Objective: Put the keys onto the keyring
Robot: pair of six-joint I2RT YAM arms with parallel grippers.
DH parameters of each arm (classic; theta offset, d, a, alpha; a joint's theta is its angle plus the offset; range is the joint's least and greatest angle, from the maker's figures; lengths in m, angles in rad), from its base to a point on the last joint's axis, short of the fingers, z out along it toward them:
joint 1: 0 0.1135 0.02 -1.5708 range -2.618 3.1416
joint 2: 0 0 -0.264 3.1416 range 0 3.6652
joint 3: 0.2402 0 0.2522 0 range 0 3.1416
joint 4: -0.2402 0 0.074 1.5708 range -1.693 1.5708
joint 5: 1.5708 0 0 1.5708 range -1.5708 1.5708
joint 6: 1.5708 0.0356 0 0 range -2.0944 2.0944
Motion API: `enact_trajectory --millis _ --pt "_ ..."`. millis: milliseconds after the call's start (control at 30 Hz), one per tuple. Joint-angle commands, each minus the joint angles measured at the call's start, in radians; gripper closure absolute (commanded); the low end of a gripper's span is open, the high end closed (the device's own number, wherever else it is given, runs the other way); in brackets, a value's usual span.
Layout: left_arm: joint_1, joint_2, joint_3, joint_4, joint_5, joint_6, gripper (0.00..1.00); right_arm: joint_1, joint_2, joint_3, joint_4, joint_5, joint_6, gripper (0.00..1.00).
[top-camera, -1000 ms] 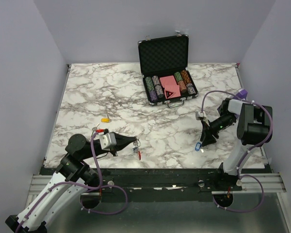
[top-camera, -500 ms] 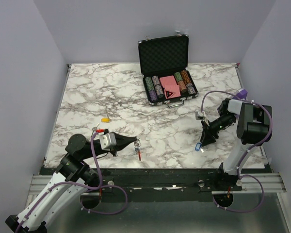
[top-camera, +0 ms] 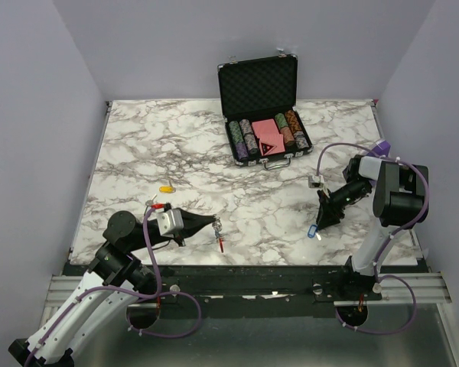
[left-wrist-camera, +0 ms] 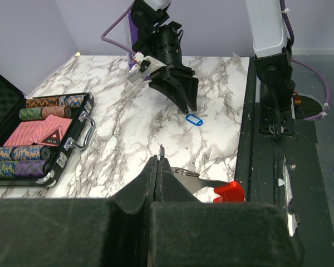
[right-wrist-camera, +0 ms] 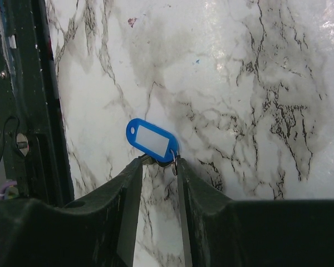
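My left gripper [top-camera: 213,222] is shut on the keyring [top-camera: 219,238] near the table's front edge. In the left wrist view the jaws [left-wrist-camera: 157,161] pinch its thin wire loop, and its silver blade and red end [left-wrist-camera: 228,192] stick out to the right. My right gripper [top-camera: 319,224] is at the front right with its tips low over the table. Its fingers [right-wrist-camera: 158,164] are still partly open, closing around a key with a blue tag [right-wrist-camera: 153,139]. That tag also shows in the left wrist view [left-wrist-camera: 194,119]. A yellow-tagged key [top-camera: 167,188] lies on the left.
An open black case of poker chips and cards [top-camera: 264,138] stands at the back middle; it also shows in the left wrist view [left-wrist-camera: 39,139]. The black front rail [left-wrist-camera: 273,161] runs along the table's near edge.
The keyring hanging from my left gripper has swung slightly; a small bluish piece seen beside it earlier no longer shows. The right arm has barely moved.
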Motion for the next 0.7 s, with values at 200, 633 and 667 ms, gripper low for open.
enact_trajectory --millis 200,633,667 --pt "0.004 -0.001 0.032 0.007 0.029 0.014 1.00 -0.008 0.045 0.020 0.058 0.040 0.012 0.62" --pt "0.004 -0.002 0.033 0.007 0.027 0.017 1.00 -0.019 0.054 0.019 0.064 0.041 0.001 0.65" --pt "0.004 -0.002 0.032 0.007 0.029 0.017 1.00 -0.019 0.054 0.019 0.064 0.041 0.001 0.65"
